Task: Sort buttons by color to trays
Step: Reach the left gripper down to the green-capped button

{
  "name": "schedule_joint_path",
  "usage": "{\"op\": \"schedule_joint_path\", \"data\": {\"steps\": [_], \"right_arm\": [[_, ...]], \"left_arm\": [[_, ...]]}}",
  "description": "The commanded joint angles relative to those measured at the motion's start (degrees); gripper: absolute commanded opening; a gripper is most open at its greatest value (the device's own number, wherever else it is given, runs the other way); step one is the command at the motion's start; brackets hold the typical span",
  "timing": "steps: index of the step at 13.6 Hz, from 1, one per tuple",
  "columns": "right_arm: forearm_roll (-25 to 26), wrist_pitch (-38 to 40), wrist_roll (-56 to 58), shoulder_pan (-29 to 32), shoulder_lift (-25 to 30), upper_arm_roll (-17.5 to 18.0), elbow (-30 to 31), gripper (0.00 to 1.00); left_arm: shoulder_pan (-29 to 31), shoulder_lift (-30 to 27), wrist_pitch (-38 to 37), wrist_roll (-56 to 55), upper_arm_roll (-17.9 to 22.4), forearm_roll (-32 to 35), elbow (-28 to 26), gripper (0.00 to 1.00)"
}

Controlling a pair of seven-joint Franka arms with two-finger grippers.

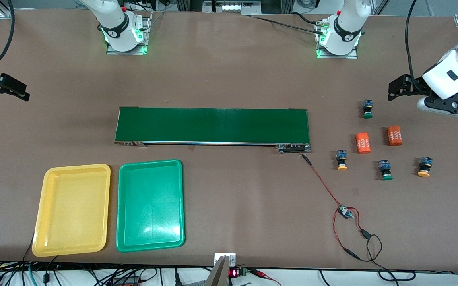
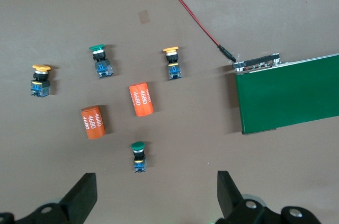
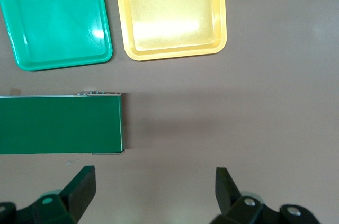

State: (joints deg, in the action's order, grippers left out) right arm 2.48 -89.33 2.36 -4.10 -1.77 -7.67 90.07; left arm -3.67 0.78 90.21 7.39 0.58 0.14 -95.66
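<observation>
Front view: left hand (image 1: 396, 88) up over bare table (image 1: 229, 79) at the left arm's end, fingers spread, grasping nothing; just by it a green-capped button (image 1: 367, 110), then two orange cylinders (image 1: 363, 143) (image 1: 394, 135) lying on their sides, and nearer the camera a row of three more buttons: yellow-capped (image 1: 341, 160), green-capped (image 1: 385, 170), yellow-capped (image 1: 424, 167). Right hand (image 1: 12, 88) up over bare table at the right arm's end, likewise released and empty, well apart from every button. Between the two hands, a long dark-green conveyor belt (image 1: 213, 124); nearer the camera than the belt, toward the right arm's end, yellow tray (image 1: 74, 209) and green tray (image 1: 150, 205) side by side, holding nothing. Red and black wire (image 1: 324, 184) trailing from the belt's end toward the table edge. Left wrist view: fingers (image 2: 82, 195) wide apart, nothing between them; closest to the hand one green-capped button (image 2: 138, 156), past it the two cylinders (image 2: 141, 100) (image 2: 93, 123), past those the other green-capped button (image 2: 99, 60) and the two yellow-capped ones (image 2: 40, 80) (image 2: 172, 62); belt end (image 2: 286, 94) off to one side. Right wrist view: fingers (image 3: 79, 187) wide apart, empty; belt end (image 3: 61, 123) near, the two trays (image 3: 172, 12) (image 3: 55, 17) farther out from the hand.
</observation>
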Motion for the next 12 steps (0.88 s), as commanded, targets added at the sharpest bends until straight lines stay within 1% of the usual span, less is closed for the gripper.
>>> {"op": "schedule_joint_path", "data": {"steps": [1, 4, 6, 8, 10, 12], "right_arm": [[-0.6, -0.9, 0.2, 0.3, 1.4, 0.1, 1.7, 1.0], [-0.6, -0.9, 0.2, 0.3, 1.4, 0.1, 1.7, 1.0], [-0.6, -0.9, 0.2, 0.3, 1.4, 0.1, 1.7, 1.0], [-0.6, -0.9, 0.2, 0.4, 1.4, 0.1, 1.7, 1.0], [-0.6, -0.9, 0.2, 0.3, 1.4, 0.1, 1.7, 1.0], [-0.6, -0.9, 0.2, 0.4, 1.4, 0.1, 1.7, 1.0]], "left_arm": [[-0.2, 4.2, -1.8, 0.2, -0.1, 1.3, 4.7, 1.0], [-0.3, 4.8, -2.4, 0.2, -0.1, 1.2, 4.8, 1.0], [-0.3, 7.1, -2.4, 0.2, -0.1, 1.2, 4.9, 1.0], [0.2, 8.4, -2.4, 1.0, -0.1, 0.7, 6.1, 1.0], [0.5, 9.8, -2.4, 1.1, 0.0, 0.6, 5.7, 1.0], [0.4, 11.4, -0.5, 0.3, 0.0, 0.5, 5.3, 1.0]]}}
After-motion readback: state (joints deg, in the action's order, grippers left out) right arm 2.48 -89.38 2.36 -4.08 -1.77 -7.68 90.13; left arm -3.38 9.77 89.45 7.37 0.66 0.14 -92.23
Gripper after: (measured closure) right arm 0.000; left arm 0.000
